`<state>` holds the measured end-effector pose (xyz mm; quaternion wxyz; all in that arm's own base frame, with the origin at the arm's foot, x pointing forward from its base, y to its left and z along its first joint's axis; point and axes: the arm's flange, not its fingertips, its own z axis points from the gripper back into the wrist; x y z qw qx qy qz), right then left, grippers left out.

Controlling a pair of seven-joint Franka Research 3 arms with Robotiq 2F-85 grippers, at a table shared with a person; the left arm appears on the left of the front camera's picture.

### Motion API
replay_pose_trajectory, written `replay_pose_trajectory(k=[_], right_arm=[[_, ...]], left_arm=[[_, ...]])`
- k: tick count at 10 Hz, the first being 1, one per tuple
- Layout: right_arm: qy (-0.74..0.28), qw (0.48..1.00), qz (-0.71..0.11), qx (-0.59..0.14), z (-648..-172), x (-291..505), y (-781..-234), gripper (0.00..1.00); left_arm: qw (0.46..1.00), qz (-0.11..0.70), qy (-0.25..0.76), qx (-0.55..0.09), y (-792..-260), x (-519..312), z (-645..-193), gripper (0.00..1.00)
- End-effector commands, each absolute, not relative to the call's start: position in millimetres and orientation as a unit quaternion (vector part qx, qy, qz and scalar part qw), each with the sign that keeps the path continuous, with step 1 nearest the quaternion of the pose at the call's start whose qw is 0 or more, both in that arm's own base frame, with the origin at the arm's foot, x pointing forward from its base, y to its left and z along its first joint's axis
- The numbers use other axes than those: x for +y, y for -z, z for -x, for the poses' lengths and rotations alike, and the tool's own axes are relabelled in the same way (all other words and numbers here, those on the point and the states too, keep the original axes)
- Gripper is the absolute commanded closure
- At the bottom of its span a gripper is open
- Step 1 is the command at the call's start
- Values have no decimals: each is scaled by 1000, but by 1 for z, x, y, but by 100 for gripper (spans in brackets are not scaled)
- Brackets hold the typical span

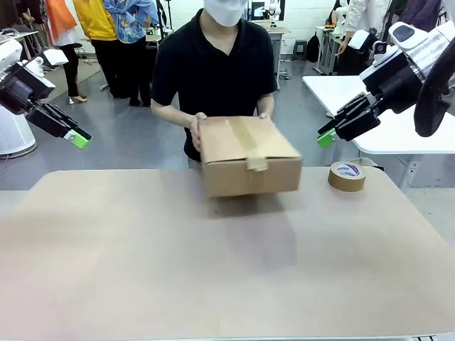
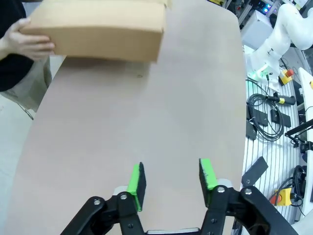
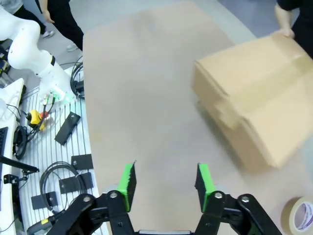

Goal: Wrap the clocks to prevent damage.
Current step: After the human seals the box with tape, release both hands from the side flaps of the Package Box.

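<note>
Broadly, a pale beige, smooth-topped table point(image 1: 142, 270) with rounded far corners fills the near half of the front view, and beyond it lies a grey floor with white side tables and other people standing farther back. A person in a black short-sleeved shirt point(image 1: 213, 71) stands at the far edge, both hands on a closed brown cardboard box point(image 1: 249, 156) that is sealed along its top seam with tan tape; it is held up above the table's far middle. Well to the box's right, near the far right corner, a roll of brown packing tape point(image 1: 347, 175) lies flat; its white inner core carries small blue and red print, too small to read. The left claw point(image 2: 171, 180) hangs above the table's left side, its green pads spread apart with nothing between them. The right claw point(image 3: 165, 182) hangs above the right side, likewise spread and empty. Beside the table, both wrist views show black cables and small black boxes on a white slatted floor.
</note>
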<state>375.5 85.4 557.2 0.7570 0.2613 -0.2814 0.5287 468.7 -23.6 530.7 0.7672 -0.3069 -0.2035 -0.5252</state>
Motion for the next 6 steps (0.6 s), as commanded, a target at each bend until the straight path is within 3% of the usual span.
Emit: replay_pose_trajectory(k=[1,3,4,5,6], right_arm=[[-537,754,-264,-272,-370,84,-553,0],[-537,754,-262,-274,-371,85,-553,0],[-537,754,-262,-272,-370,85,-553,0],[-537,760,-253,-264,-370,86,-553,0],[-531,755,-263,-280,-375,88,-557,0]], left_arm=[[773,308,513,-213,-533,-29,-463,0],[771,308,514,-214,-537,-28,-464,0],[772,306,513,-216,-538,-28,-463,11],[773,298,517,-214,-541,-28,-463,2],[766,305,527,-207,-535,-24,-467,2]])
